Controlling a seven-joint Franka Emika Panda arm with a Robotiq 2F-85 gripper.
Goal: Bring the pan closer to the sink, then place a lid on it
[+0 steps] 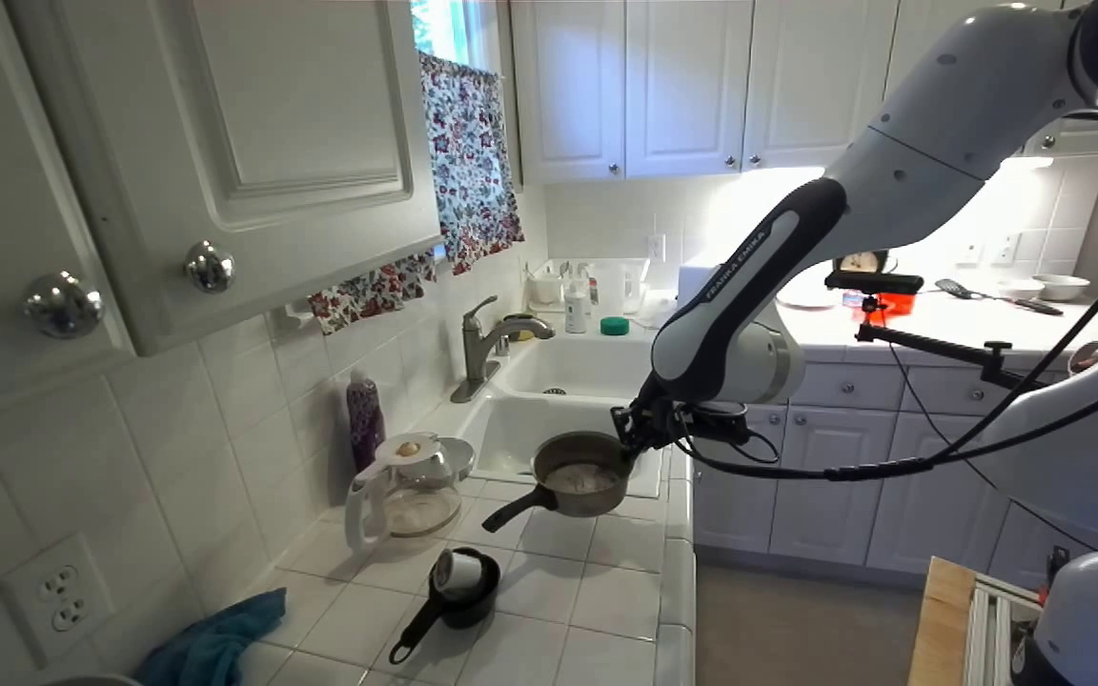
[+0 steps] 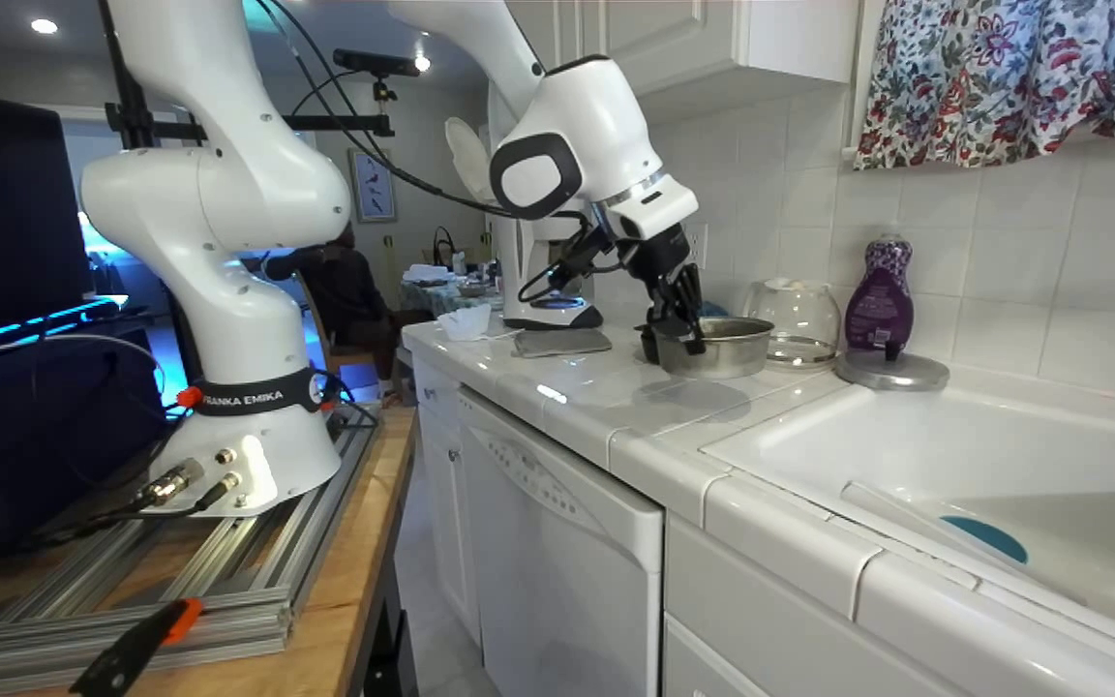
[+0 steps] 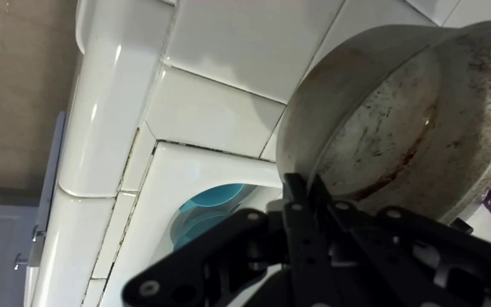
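1. Bringing pan (image 1: 582, 476) nearer sink (image 2: 906, 455): seemingly almost done; pan appears raised above desk (image 2: 630, 407), near sink.
2. Jaws: clamped on pan's rim; release pending.
3. Lid (image 2: 882, 373): off pan, resting by sink's corner; placing remains.

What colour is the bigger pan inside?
Inside, the pan is dull grey with brown stains, best seen in the wrist view.
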